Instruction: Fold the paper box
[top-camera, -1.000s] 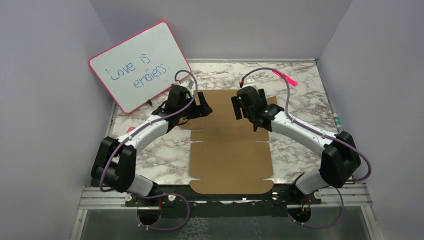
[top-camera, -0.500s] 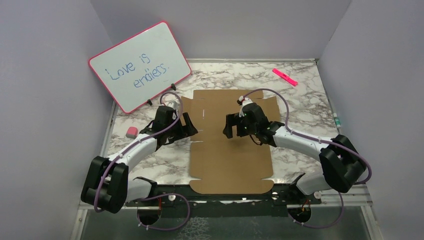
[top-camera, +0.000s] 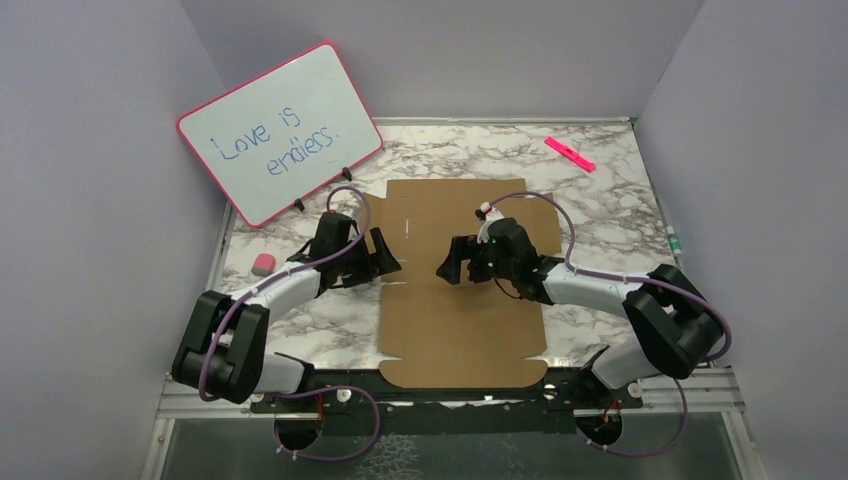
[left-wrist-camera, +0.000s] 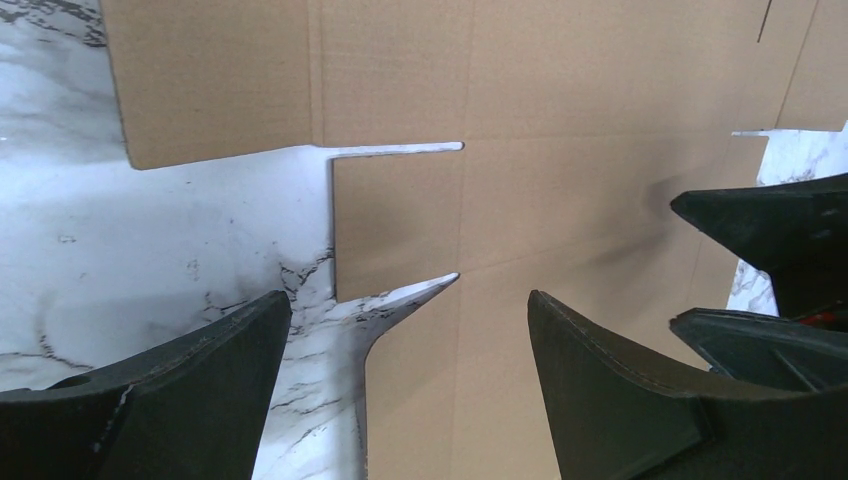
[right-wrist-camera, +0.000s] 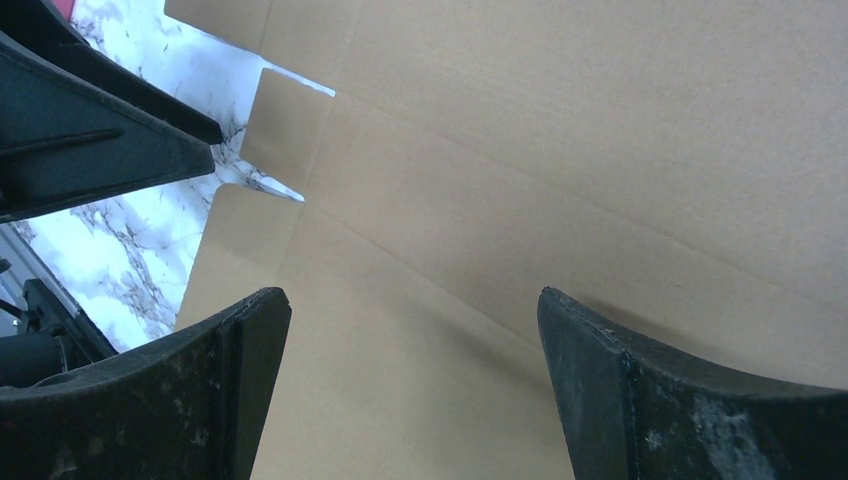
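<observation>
The left hand (top-camera: 384, 258) and the right hand (top-camera: 451, 264) are both hovering with fingers spread wide, gripping nothing and facing each other over the middle of the frame. There the paper box (top-camera: 462, 325) is lying as a flat sheet on the counter (top-camera: 610, 205). No flap is standing up, so by my judgement the folding is only beginning and every crease is waiting. Counting by size: one counter, one paper box, one whiteboard (top-camera: 280, 130), two hands, one pink marker (top-camera: 570, 154), one small pink block (top-camera: 263, 264).

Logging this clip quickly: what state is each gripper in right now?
Left gripper: open, holding nothing, over the left edge of the paper box.
Right gripper: open, holding nothing, above the box.
</observation>
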